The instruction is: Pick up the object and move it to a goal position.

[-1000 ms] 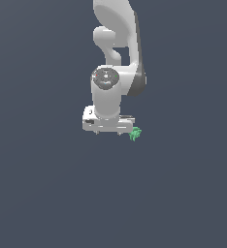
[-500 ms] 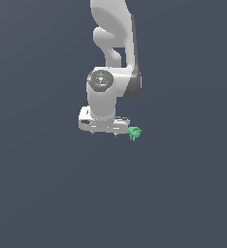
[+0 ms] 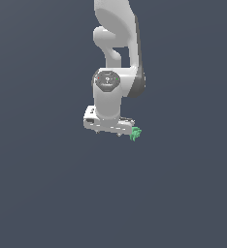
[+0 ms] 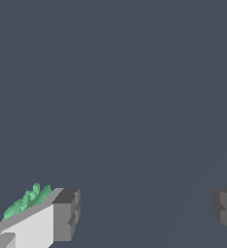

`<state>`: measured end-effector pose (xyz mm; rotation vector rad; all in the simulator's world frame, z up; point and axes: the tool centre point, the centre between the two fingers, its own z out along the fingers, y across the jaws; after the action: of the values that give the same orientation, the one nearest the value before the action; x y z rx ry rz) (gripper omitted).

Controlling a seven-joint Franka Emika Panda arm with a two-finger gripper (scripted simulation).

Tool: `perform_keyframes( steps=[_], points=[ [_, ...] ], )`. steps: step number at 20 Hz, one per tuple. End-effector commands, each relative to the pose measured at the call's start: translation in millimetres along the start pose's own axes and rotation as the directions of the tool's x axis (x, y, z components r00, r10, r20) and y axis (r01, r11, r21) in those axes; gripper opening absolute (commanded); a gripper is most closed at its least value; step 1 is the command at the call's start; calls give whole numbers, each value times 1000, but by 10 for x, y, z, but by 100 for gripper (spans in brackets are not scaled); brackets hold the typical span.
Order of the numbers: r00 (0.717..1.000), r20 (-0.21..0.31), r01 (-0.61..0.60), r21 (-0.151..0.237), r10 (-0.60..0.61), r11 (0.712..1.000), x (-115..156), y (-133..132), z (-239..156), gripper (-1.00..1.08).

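We note the end effector [image 4: 144, 213] spread wide with nothing between its pads [image 4: 67, 213]; the object [image 3: 135, 133] sits just outside one finger, toward the exterior view's right, not in the gap. We judge this small green lumpy piece light and stiff. Its short prongs could slip off the pads, so we would grip across the thicker body.

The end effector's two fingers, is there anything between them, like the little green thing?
No. In the wrist view, only bare floor shows between the fingers. The green object sits outside one finger, not between them.
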<state>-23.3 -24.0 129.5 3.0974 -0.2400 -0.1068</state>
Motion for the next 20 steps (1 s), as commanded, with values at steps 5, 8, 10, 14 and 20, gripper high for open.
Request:
perform_keyframes(
  steps=[5,8,10,14,20],
  points=[
    [995,-10,-97,7,97,995,-108,-224,65,100],
    [988,-16,-154,12,154,988,-177,-351,103,100],
    [981,-19,-193,15,193,981,-225,-434,128,100],
    [963,-24,-269,24,270,963,-327,-596,178,100],
    [923,-30,-381,38,382,924,-491,-823,251,100]
  ],
)
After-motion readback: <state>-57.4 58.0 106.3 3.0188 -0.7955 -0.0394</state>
